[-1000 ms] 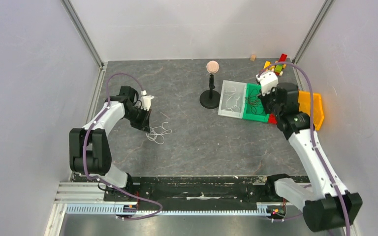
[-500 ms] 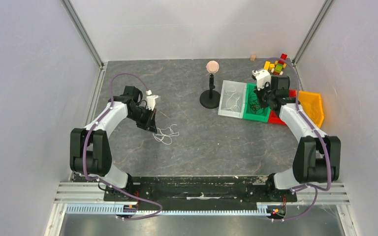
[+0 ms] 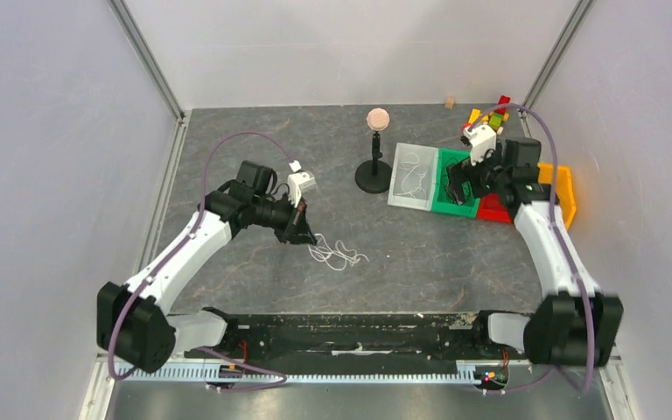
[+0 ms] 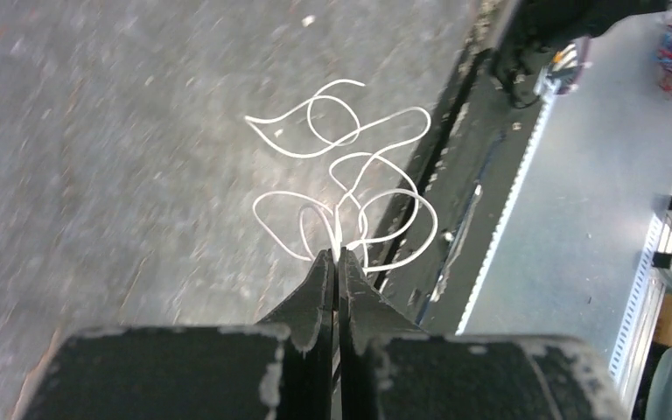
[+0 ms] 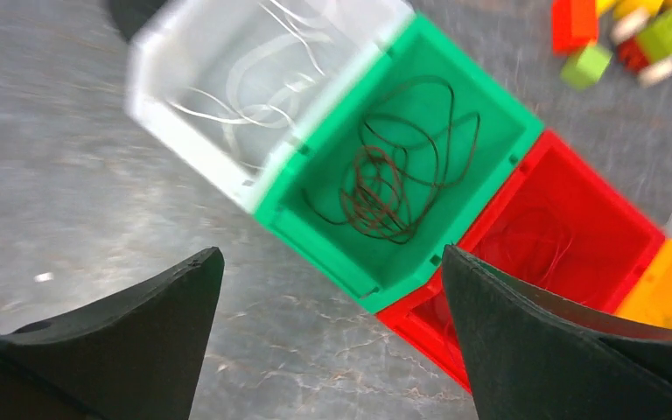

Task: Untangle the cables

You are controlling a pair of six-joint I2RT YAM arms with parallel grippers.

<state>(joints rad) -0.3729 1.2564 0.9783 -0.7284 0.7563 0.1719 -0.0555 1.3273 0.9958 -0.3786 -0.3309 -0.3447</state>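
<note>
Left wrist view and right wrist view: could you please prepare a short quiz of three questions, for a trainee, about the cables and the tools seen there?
1. True or false: the left tool is shut on a strand of the white cable.
2. Which bin holds the dark cable? A) clear bin B) green bin C) orange bin
3. Fill in the missing word: the right tool above the bins is ____ and holds nothing.

Key: 1 true; 2 B; 3 open.
</note>
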